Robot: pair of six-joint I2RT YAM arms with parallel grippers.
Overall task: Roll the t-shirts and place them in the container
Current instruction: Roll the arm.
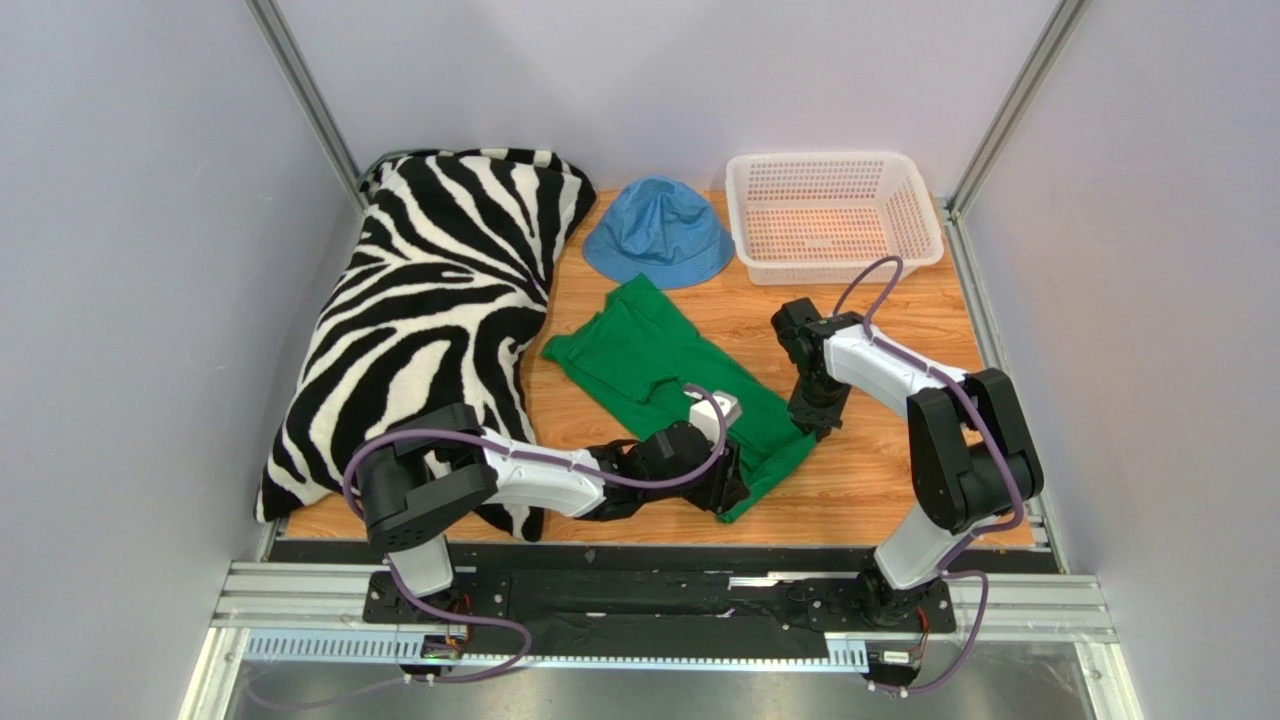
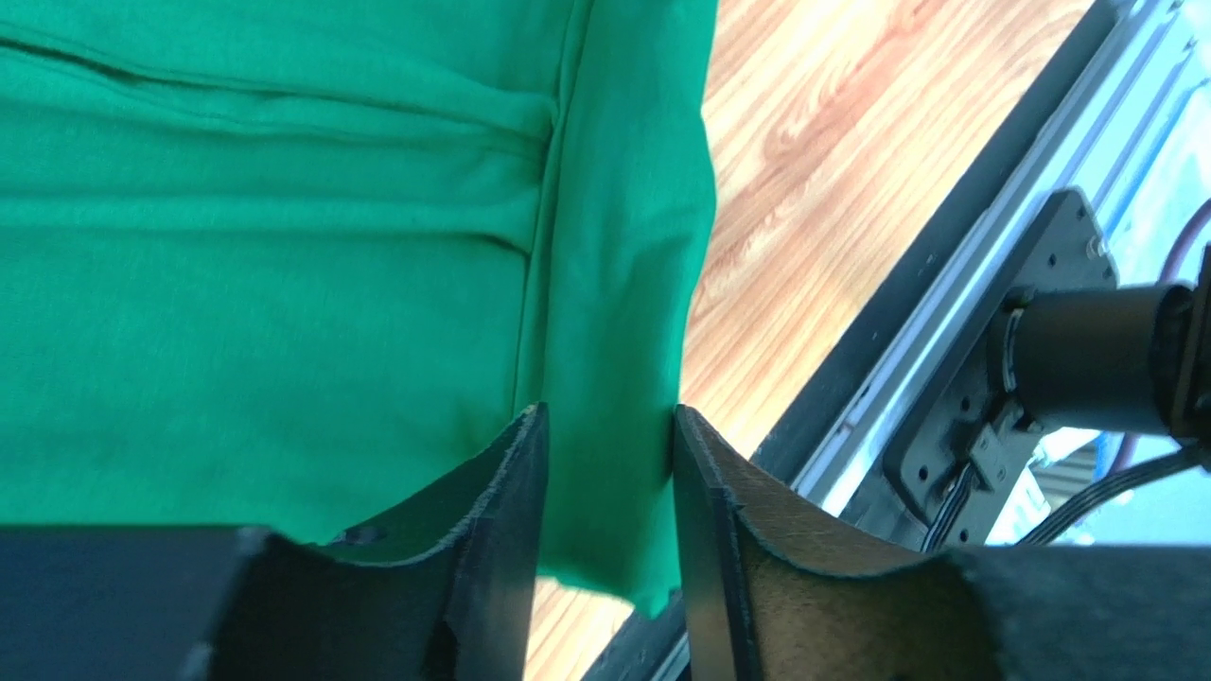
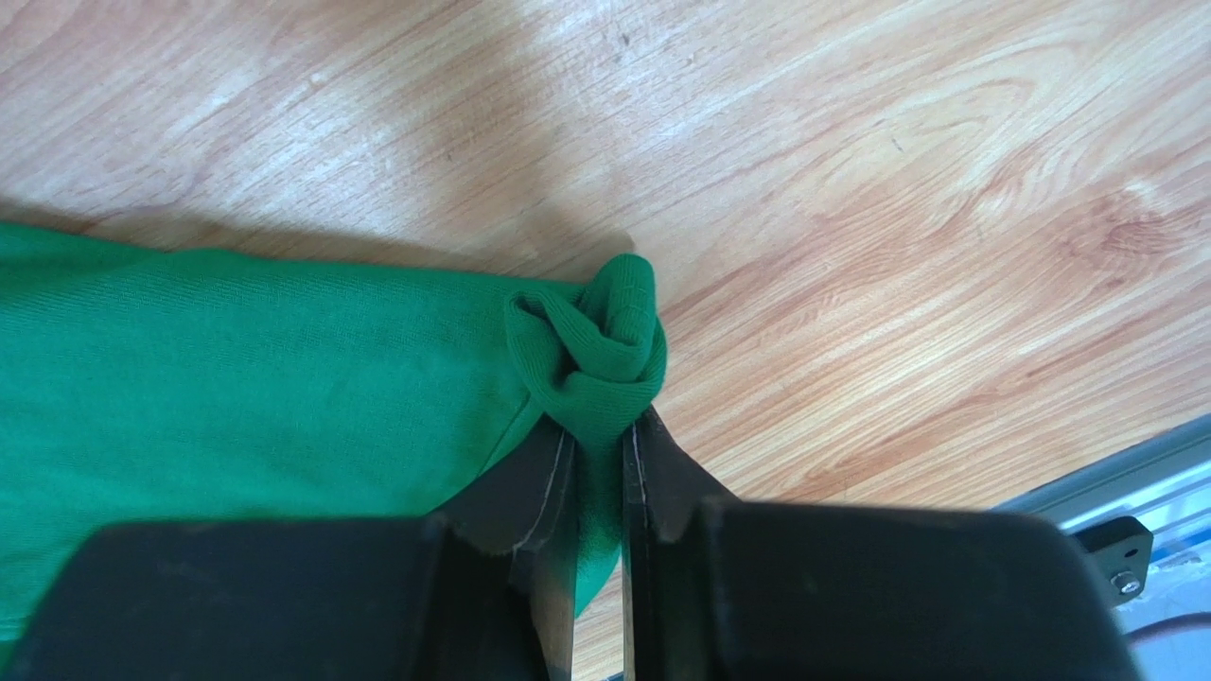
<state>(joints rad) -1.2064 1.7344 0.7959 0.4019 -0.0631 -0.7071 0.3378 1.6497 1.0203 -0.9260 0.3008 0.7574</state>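
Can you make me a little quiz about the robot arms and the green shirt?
1. True or false: the right gripper is pinching a bunched bit of the shirt.
2. Pick one: what lies between the pillow and the basket? A a shoe, B a hat, C a cup.
3. Which gripper has its fingers apart, one on each side of the shirt's edge?

Key: 1 true. 2 B. 3 the left gripper.
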